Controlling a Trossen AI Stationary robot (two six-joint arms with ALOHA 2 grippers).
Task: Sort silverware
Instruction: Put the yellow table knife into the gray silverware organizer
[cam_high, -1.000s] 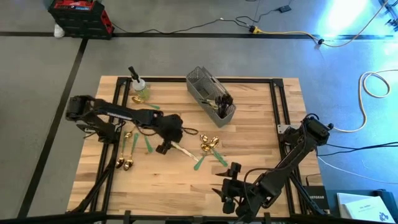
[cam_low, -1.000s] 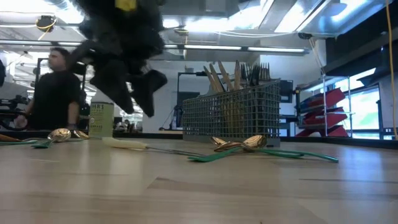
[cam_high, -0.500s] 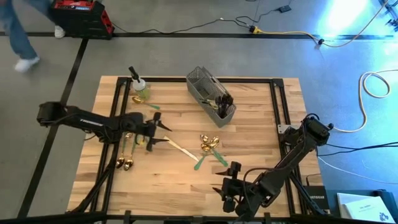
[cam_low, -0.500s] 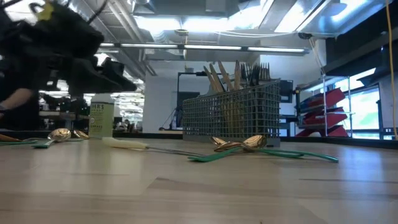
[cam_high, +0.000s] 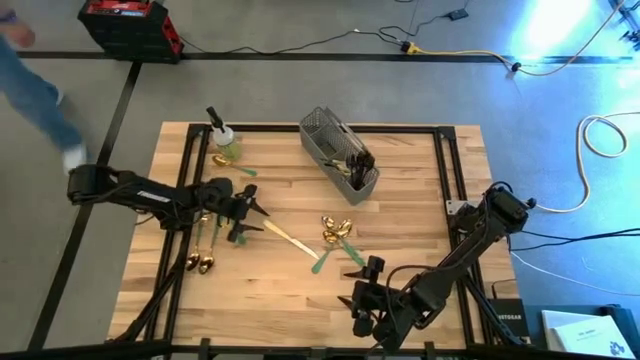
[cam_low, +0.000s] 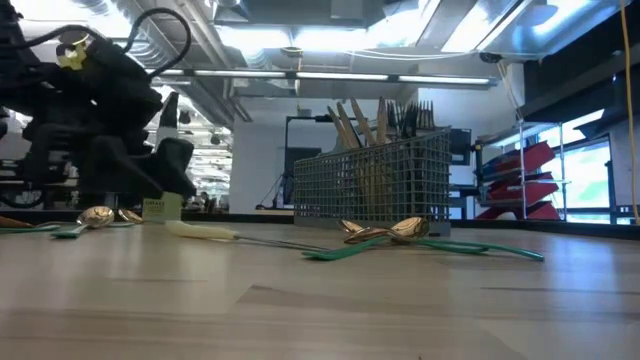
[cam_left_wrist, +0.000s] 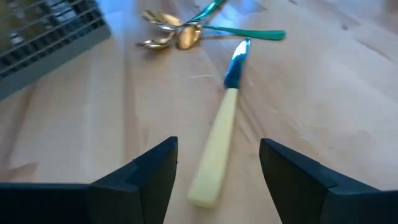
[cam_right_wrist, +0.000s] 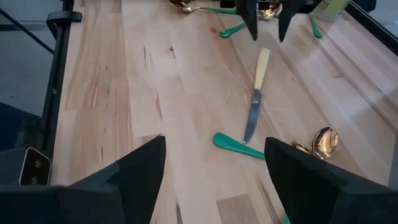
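A cream-handled knife (cam_high: 288, 240) lies flat on the wooden table (cam_high: 410, 200). My left gripper (cam_high: 258, 220) hovers low just left of the knife's handle end. It is open and points along the knife. In the left wrist view the handle end (cam_left_wrist: 202, 190) shows between the two fingers, which stand apart from it. Gold spoons (cam_high: 336, 232) and green-handled pieces (cam_high: 325, 262) lie right of the knife. More silverware (cam_high: 203, 250) lies under the left arm. My right gripper (cam_high: 362, 285) waits open near the front edge, above the table.
A grey wire caddy (cam_high: 340, 160) holding several pieces stands at the far middle. A spray bottle (cam_high: 222, 138) with green liquid stands at the far left, with a gold spoon (cam_high: 218, 160) beside it. A black frame rail (cam_high: 440, 170) runs along the table's right side.
My left gripper has drawn back toward the table's left edge and sunk lower. It has tipped from pointing steeply down to a shallower slant. The arm has folded back with it. The knife has stayed where it lay.
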